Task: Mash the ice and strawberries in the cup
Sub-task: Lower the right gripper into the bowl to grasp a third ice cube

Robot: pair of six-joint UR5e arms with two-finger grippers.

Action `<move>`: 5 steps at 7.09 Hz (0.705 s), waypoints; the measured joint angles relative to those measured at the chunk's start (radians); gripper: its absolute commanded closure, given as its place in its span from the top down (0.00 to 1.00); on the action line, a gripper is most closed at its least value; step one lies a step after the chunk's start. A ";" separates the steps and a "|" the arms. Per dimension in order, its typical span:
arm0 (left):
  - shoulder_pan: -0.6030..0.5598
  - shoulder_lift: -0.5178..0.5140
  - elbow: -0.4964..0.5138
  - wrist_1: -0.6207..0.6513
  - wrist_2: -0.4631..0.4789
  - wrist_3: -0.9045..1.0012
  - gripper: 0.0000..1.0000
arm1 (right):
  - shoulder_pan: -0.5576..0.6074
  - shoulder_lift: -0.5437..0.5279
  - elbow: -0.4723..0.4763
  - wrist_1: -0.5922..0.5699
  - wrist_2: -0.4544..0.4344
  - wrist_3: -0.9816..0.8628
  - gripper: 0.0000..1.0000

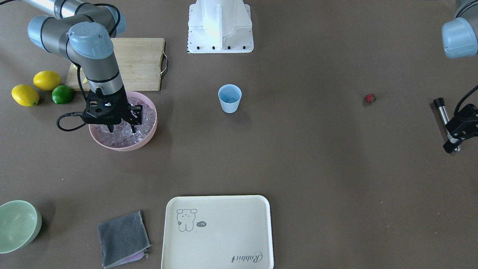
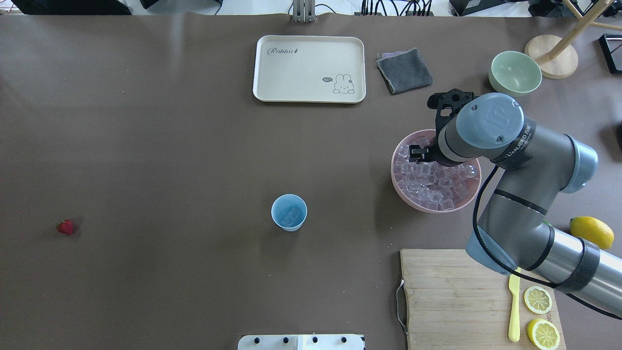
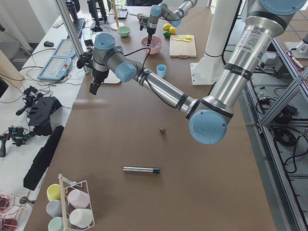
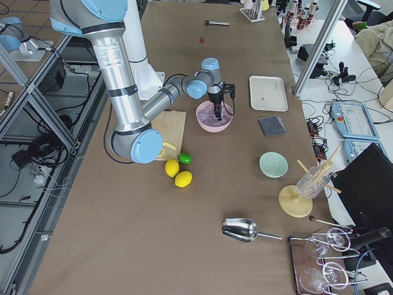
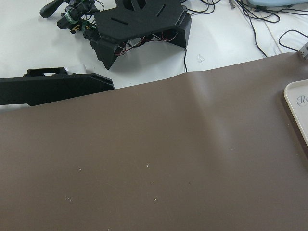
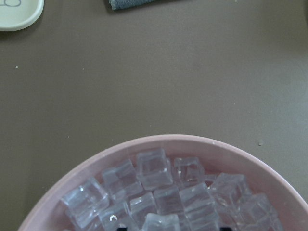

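The pink bowl (image 1: 149, 132) holds many clear ice cubes (image 2: 427, 182). My right gripper (image 1: 122, 130) reaches down into the ice, open, its fingertips apart among the cubes; in the right wrist view the ice (image 6: 154, 168) fills the bowl (image 6: 159, 142). The light blue cup (image 1: 229, 98) stands upright mid-table, also in the overhead view (image 2: 289, 212), with what looks like an ice cube inside. The small red strawberry (image 1: 370, 98) lies alone on the table (image 2: 65, 227). My left gripper (image 1: 450, 145) hangs high near the table's edge, away from these; I cannot tell if it is open.
A steel muddler (image 1: 445, 120) lies flat on the table. A cutting board (image 2: 452, 296) carries lemon slices (image 2: 537, 300) and a yellow knife (image 2: 514, 311). Lemons (image 1: 46, 80) and a lime (image 1: 61, 94) lie beside the bowl. A cream tray (image 1: 218, 231), grey cloth (image 1: 122, 238), green bowl (image 1: 18, 224).
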 measured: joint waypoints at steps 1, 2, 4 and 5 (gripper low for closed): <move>0.000 0.000 -0.001 0.000 0.000 -0.001 0.98 | -0.003 0.001 -0.005 0.000 0.000 0.009 0.02; 0.000 0.000 -0.001 0.000 0.000 -0.001 0.98 | -0.006 0.002 -0.009 0.000 0.000 0.018 0.00; 0.000 -0.003 0.001 0.000 0.000 -0.001 0.98 | -0.006 0.004 -0.008 0.000 0.001 0.022 0.00; 0.000 -0.008 0.003 0.000 0.000 -0.001 0.98 | 0.001 0.005 -0.003 0.000 0.004 0.022 0.00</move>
